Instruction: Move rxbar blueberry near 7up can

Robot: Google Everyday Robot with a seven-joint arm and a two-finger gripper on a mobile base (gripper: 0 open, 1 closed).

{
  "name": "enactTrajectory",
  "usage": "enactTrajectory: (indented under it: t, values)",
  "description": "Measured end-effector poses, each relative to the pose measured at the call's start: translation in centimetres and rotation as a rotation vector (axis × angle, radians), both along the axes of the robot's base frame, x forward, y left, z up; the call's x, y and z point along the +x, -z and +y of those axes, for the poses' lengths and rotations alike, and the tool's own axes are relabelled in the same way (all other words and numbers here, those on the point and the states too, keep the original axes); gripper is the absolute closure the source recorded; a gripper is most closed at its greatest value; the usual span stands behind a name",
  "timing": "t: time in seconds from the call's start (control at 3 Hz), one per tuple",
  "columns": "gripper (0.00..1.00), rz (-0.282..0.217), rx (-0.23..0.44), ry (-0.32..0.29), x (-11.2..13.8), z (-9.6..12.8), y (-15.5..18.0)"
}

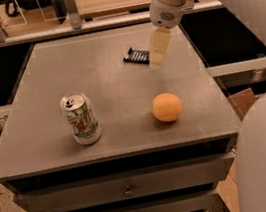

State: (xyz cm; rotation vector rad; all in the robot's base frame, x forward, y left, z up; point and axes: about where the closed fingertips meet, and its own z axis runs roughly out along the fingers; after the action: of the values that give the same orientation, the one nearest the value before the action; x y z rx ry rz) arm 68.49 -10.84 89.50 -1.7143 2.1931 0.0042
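Dim warm light, soft shadows; the claw (156, 61) hovers beside the rxbar blueberry (137, 55).

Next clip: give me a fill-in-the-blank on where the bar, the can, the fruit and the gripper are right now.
1. The 7up can stands ____ on the table.
2. The round fruit near the table's front is coloured ____.
3. The gripper hovers beside the rxbar blueberry; of the three things on the table, it is farthest from the ____.
Missing words: upright; orange; 7up can.
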Motion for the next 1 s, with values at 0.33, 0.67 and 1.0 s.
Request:
enactTrajectory:
  t: [0.33,0.67,1.0]
  values:
    - [0.0,0.03,0.038,0.077,1.7,0.2,1.6]
    - [0.0,0.059,0.073,0.143,2.8,0.3,3.0]
    - [0.0,0.084,0.117,0.192,3.5,0.5,4.5]
